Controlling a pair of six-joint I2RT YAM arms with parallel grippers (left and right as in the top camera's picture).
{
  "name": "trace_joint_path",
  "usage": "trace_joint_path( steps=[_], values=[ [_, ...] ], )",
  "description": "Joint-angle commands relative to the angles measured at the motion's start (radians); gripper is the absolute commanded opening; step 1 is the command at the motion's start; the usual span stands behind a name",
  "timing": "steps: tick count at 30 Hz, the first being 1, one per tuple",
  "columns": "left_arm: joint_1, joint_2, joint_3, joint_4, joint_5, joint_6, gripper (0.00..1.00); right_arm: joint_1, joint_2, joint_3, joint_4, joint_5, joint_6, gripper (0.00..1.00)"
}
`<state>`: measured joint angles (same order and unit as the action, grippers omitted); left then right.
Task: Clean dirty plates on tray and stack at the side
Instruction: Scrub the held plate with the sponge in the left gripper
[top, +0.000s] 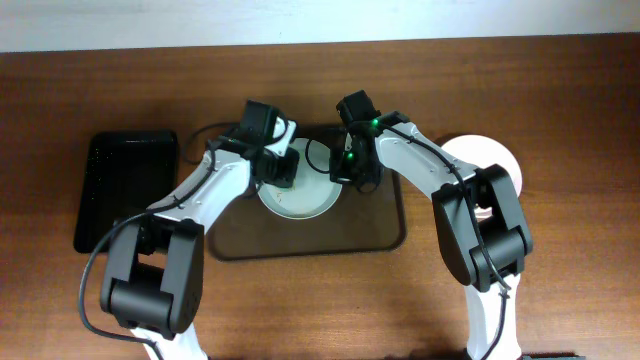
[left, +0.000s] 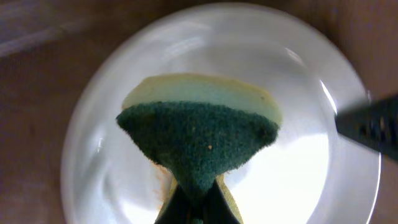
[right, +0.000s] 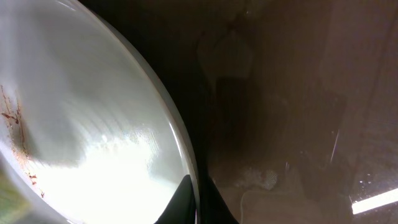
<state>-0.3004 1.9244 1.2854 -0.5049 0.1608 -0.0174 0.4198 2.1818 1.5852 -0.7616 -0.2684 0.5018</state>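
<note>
plate (top: 300, 200): white, mid tray (top: 385, 238), btwn both grippers
left gripper (left: 194, 210): clenched on sponge (left: 199, 137), yellow side down over plate centre
right gripper (right: 198, 200): pinching plate's right rim
smears (right: 13, 130): orange, beside sponge
do well: press sponge flat, scrub over smears; keep rim pinned so plate can't slide

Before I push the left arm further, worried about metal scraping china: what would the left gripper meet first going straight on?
The left gripper carries a sponge ahead of its fingers, so the sponge's yellow side would press the white plate first. Whether it touches now is unclear.
</note>
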Motion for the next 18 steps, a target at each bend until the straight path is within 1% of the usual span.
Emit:
trace_joint_path(
  steps=[1,3,5,6,8,9,10,12,13,16,18],
  values=[
    [-0.018,-0.008,-0.053,0.022,-0.012,0.041,0.01,0.007,0.032,0.002,-0.005,0.014,0.011,0.04],
    [-0.018,-0.008,-0.057,-0.011,-0.011,0.038,0.01,0.007,0.032,0.002,-0.005,0.014,0.011,0.04],
    [-0.01,-0.008,-0.051,-0.06,-0.01,-0.091,0.01,0.007,0.032,0.002,-0.005,0.014,0.011,0.04],
    [-0.004,-0.009,-0.036,-0.093,0.0,-0.137,0.01,0.007,0.032,0.002,-0.005,0.014,0.01,0.04],
    [0.004,-0.01,0.035,-0.18,0.019,-0.179,0.01,0.007,0.031,0.002,-0.005,0.013,0.007,0.04],
    [0.004,-0.01,0.065,-0.18,0.017,-0.18,0.01,0.007,0.032,0.002,-0.004,0.013,0.007,0.04],
    [0.004,-0.01,0.071,-0.142,-0.013,-0.18,0.01,0.007,0.032,0.002,-0.004,0.014,0.007,0.04],
    [-0.004,0.016,0.069,-0.055,-0.203,-0.18,0.01,0.007,0.032,0.002,-0.005,0.015,0.007,0.04],
    [-0.004,0.043,0.069,-0.014,-0.24,-0.179,0.01,0.007,0.032,0.002,-0.005,0.017,0.007,0.04],
    [-0.005,0.155,0.069,0.165,-0.24,-0.168,0.01,0.007,0.032,0.001,-0.005,0.018,0.007,0.04],
    [-0.008,0.157,0.071,0.245,-0.234,-0.146,0.01,0.007,0.032,-0.004,0.0,0.018,0.007,0.04]
  ],
)
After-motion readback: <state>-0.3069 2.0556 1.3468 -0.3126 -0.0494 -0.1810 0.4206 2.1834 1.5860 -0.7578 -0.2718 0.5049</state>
